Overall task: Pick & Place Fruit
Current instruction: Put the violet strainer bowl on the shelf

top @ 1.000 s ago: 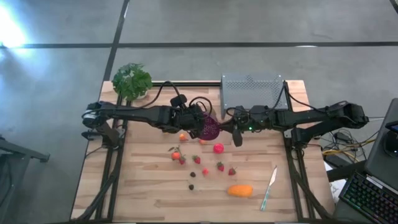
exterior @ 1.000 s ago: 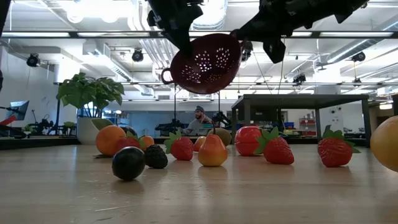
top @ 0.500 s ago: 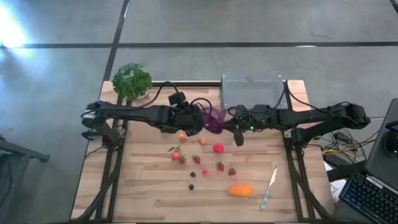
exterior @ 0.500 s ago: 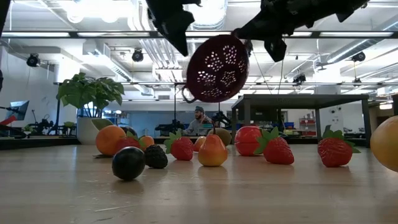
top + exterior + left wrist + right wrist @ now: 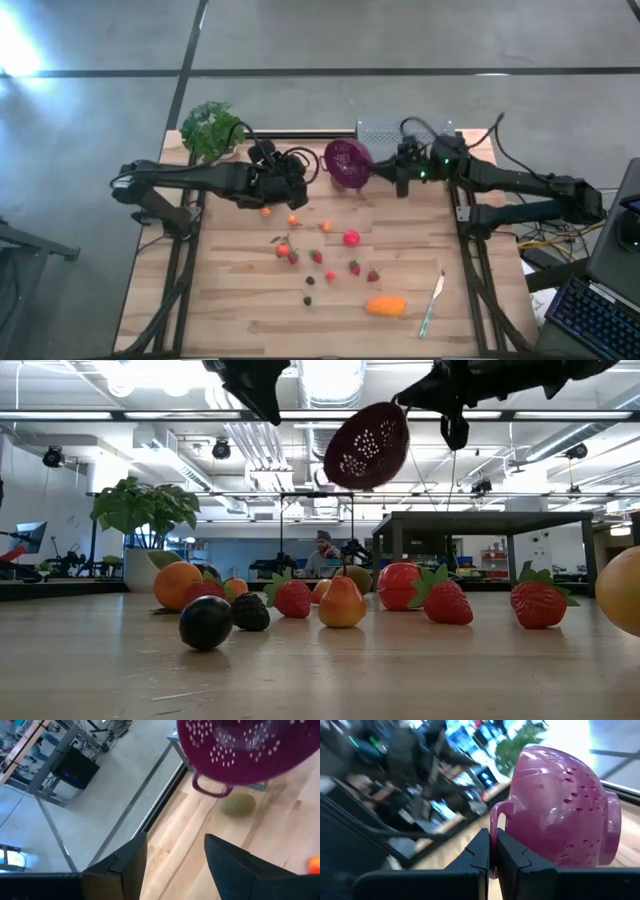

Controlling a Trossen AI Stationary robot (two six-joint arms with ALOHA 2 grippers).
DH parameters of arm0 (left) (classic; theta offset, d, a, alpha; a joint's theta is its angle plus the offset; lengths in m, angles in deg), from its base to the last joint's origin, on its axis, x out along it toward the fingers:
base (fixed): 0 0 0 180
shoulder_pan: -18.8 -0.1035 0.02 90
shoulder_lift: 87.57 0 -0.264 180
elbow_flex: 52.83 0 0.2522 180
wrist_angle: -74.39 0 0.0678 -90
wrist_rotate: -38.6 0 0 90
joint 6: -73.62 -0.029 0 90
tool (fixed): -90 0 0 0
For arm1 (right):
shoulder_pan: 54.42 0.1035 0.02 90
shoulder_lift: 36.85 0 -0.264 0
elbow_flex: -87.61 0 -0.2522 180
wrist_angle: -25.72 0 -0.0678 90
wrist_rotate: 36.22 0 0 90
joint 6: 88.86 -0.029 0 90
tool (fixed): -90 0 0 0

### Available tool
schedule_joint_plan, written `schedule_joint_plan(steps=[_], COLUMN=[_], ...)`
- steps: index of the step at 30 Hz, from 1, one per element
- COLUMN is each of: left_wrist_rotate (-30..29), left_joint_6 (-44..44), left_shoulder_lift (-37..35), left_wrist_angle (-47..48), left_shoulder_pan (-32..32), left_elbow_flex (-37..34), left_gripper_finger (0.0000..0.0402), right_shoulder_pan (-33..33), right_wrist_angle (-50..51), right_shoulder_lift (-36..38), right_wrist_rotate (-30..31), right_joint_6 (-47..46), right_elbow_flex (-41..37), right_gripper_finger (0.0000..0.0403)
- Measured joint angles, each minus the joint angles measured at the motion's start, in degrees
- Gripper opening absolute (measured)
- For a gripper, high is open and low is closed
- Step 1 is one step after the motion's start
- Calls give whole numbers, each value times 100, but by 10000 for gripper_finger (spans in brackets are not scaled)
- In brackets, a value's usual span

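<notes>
You had the right gripper (image 5: 385,177) clamped on the handle of the purple colander (image 5: 347,163), and it held the colander in the air near the far edge of the bench (image 5: 240,310), just in front of the grey metal box (image 5: 385,133). In the right wrist view the two fingers (image 5: 475,851) were together on the thin handle loop. The colander hung tilted on its side.

Your left gripper (image 5: 297,180) was apart from the colander, to the left of it, with its fingers (image 5: 131,859) spread and nothing between them.

The fruit lay loose on the bench. The pink-red ball (image 5: 351,238) was near the middle, the strawberries (image 5: 354,267) were scattered around it, and the oblong orange piece (image 5: 386,306) lay close to the near edge, beside the pale knife (image 5: 432,300). A brown kiwi (image 5: 238,804) sat on the wood under the colander. In the low view the dark plum (image 5: 206,622) was nearest the camera. The green plant (image 5: 211,130) stood at the far left corner
</notes>
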Motion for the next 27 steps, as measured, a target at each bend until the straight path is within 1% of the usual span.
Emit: schedule_joint_plan(steps=[3,5,9,12,16,20,24,27], left_wrist_rotate=[-58,-61,-48,42,322,603,825,907], left_joint_6=[73,65,62,20,-154,-422,-665,-776], left_shoulder_lift=[-166,-318,-634,-893,-1176,-1362,-1421,-1421], left_wrist_angle=[-242,-481,-960,-1477,-2150,-2806,-3263,-3432], left_shoulder_pan=[0,3,47,71,72,72,72,72], left_elbow_flex=[-269,-484,-906,-1251,-1675,-1953,-2100,-2100], left_gripper_finger=[202,202,202,201,202,200,200,200], right_shoulder_pan=[-483,-777,-1327,-1789,-2363,-2813,-3149,-3294], right_wrist_angle=[-461,-611,-613,-999,-2025,-3403,-4665,-4874], right_shoulder_lift=[-7,-34,-37,14,26,24,26,32], right_wrist_rotate=[-639,-948,-1207,-1402,-1856,-2210,-2249,-2241], right_joint_6=[-292,-434,-569,-810,-1521,-2398,-3130,-3395], right_elbow_flex=[-84,-135,-326,-578,-1063,-1641,-2132,-2393], right_gripper_finger=[11,11,11,11,11,11,11,11])
